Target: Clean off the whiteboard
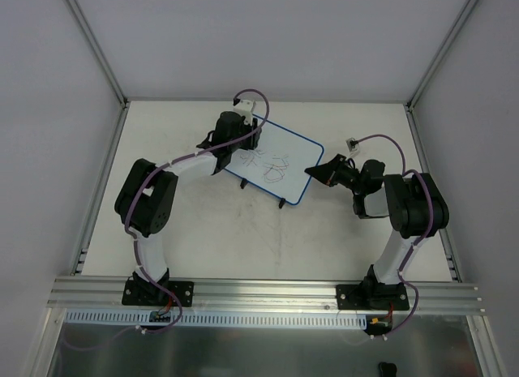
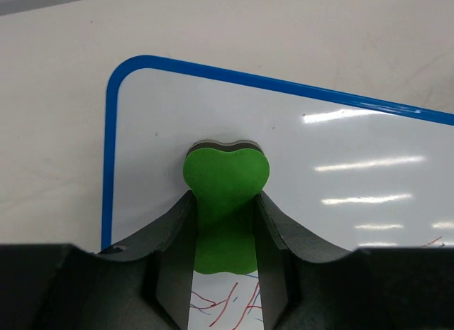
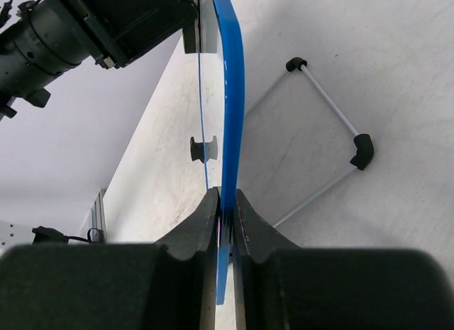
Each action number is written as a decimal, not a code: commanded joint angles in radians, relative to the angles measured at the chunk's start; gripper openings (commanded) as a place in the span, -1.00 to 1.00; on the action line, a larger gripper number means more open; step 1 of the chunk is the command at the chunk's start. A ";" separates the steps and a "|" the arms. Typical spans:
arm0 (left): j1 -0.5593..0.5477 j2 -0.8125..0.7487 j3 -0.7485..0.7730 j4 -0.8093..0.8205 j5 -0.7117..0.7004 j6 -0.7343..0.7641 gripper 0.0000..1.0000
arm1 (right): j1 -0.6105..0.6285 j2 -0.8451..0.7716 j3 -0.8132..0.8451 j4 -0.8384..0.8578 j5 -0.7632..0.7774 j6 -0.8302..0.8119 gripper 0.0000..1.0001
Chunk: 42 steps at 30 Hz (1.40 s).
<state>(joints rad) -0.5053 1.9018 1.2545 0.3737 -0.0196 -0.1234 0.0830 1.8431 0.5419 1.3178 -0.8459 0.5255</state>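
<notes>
The whiteboard stands propped at a tilt in the middle of the surface. The right gripper has its jaws clamped on the board's blue edge, apparently to steady it. The left gripper has its jaws closed on a green eraser, which is pressed against a clean corner for wiping. Scribbles cross the board's middle. They are illegible, and no brand shows.

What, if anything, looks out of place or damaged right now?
Nothing stands out. The right hand clamps the whiteboard by its blue edge, the left hand holds the green eraser against it, and the scribbles are not yet wiped.
</notes>
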 commanded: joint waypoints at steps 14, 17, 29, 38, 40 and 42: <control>-0.107 0.010 -0.052 -0.041 0.055 0.097 -1.00 | -0.005 0.005 -0.002 0.215 0.007 -0.044 -0.99; -0.140 0.009 -0.049 -0.039 0.079 0.140 -1.00 | -0.006 0.002 -0.003 0.215 0.008 -0.045 -1.00; -0.254 0.037 -0.027 -0.101 0.070 0.260 -1.00 | -0.006 0.008 0.000 0.213 0.007 -0.044 -1.00; -0.239 0.048 -0.032 -0.098 0.026 0.234 -1.00 | -0.008 0.007 -0.003 0.213 0.007 -0.044 -1.00; -0.188 0.042 -0.033 -0.098 0.033 0.190 -1.00 | -0.008 0.005 -0.005 0.215 0.007 -0.044 -1.00; -0.116 0.019 -0.066 -0.072 0.098 0.116 -1.00 | -0.008 0.004 -0.005 0.215 0.007 -0.044 -1.00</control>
<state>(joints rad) -0.7334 1.8973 1.2297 0.3458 0.0521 0.0788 0.0799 1.8435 0.5419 1.3121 -0.8486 0.5312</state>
